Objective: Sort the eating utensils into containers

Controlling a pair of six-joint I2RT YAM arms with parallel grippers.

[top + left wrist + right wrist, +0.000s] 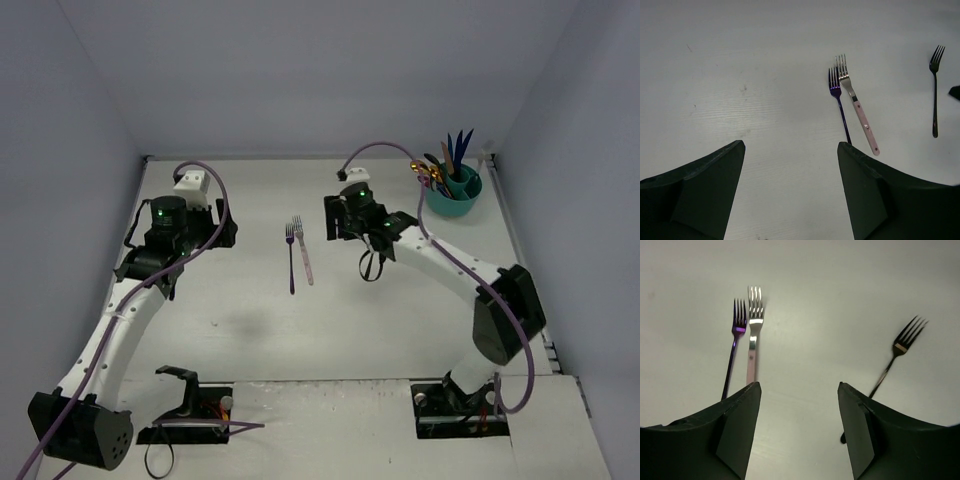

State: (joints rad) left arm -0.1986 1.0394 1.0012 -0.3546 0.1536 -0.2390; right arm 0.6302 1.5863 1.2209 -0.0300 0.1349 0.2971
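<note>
White tabletop (330,330); left of round teal plastic caddy (453,200), purple metal fork (840,107), pink-handled fork (863,123), seemingly black fork (899,346); left gripper (790,145), right gripper (799,385) released

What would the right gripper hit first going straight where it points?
Probably bare table, between the pink fork and the black fork. The right gripper is open with no fork between its fingers; the black fork's handle passes close beside it, depth unclear.

We saw a robotics lab cell: a white bench (250,340) boxed in by plain walls (300,70), left arm (120,325) and right arm (450,265) bolted on, purple cables (380,146) trailing.
</note>
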